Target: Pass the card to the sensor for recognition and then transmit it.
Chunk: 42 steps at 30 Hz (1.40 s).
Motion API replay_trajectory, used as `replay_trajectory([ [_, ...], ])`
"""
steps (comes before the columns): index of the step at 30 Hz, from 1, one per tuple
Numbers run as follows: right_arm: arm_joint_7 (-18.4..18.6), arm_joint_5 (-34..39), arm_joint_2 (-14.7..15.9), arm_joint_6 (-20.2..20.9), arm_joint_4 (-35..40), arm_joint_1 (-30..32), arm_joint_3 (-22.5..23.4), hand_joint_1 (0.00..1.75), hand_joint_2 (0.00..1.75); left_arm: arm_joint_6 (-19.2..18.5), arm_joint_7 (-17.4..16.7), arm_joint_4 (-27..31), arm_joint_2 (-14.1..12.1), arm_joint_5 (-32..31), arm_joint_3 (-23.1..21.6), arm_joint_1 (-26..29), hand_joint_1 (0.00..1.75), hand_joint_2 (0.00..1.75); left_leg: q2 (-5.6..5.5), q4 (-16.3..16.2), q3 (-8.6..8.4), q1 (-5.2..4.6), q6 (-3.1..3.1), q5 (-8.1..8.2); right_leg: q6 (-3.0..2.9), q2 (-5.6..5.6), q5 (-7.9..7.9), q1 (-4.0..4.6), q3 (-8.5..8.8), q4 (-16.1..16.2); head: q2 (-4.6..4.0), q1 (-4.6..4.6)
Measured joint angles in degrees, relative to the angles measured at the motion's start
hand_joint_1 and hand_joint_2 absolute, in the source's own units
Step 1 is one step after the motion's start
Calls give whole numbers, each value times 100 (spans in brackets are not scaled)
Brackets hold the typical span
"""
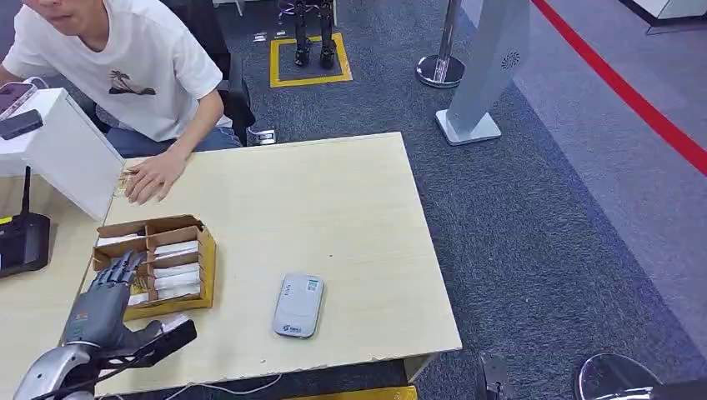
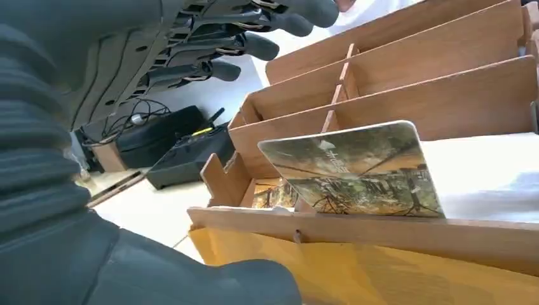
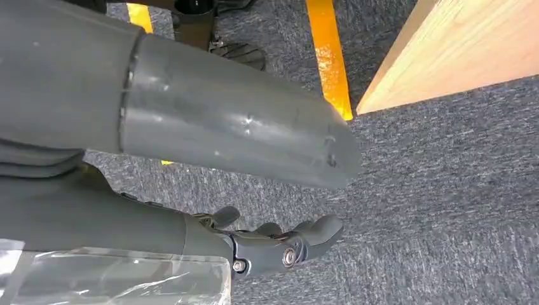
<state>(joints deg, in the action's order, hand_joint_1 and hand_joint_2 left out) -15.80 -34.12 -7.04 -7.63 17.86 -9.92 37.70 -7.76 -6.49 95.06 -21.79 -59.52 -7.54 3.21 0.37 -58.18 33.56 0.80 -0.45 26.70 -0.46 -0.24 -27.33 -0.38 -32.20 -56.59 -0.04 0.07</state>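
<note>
A picture card (image 2: 356,171) stands upright in a front slot of the wooden card box (image 1: 156,263), whose dividers (image 2: 381,95) hold several white cards. My left hand (image 1: 107,293) hovers at the box's left end with fingers (image 2: 248,44) spread above the slots and its thumb (image 2: 191,279) below the box's front wall, holding nothing. The grey sensor (image 1: 298,305) lies flat on the table (image 1: 333,208), to the right of the box. My right hand (image 3: 279,244) hangs beside the table over the carpet, fingers loosely bent and empty.
A seated person rests a hand (image 1: 154,175) on the table's far left. A white box (image 1: 58,146) and a black router (image 1: 21,242) stand left of the card box. The table's corner (image 3: 457,51) is near my right arm. A grey stand (image 1: 488,75) is beyond the table.
</note>
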Motion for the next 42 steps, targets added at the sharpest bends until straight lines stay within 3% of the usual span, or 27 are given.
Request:
replay_trajectory([
  [26,7,15,-15,0,-7,-2,-22,0,0,9,-55,-181,66,72,-103,-47,0,175,0,0,0,0,0,0,0,0,0,0,0,0,-2,2],
  [27,7,15,-15,0,-9,-2,-22,0,0,9,-55,-181,66,72,-103,-47,166,175,0,0,0,0,0,0,0,0,0,0,0,0,0,2],
  [29,7,17,-15,0,-11,-2,-22,0,0,15,-55,-181,66,72,-103,-47,175,175,0,0,0,0,0,0,0,0,0,0,0,0,0,2],
  [42,0,50,-24,0,-20,5,-22,0,0,256,-63,-177,96,-133,-109,-43,175,175,0,0,0,0,0,0,0,0,0,0,0,0,-2,2],
])
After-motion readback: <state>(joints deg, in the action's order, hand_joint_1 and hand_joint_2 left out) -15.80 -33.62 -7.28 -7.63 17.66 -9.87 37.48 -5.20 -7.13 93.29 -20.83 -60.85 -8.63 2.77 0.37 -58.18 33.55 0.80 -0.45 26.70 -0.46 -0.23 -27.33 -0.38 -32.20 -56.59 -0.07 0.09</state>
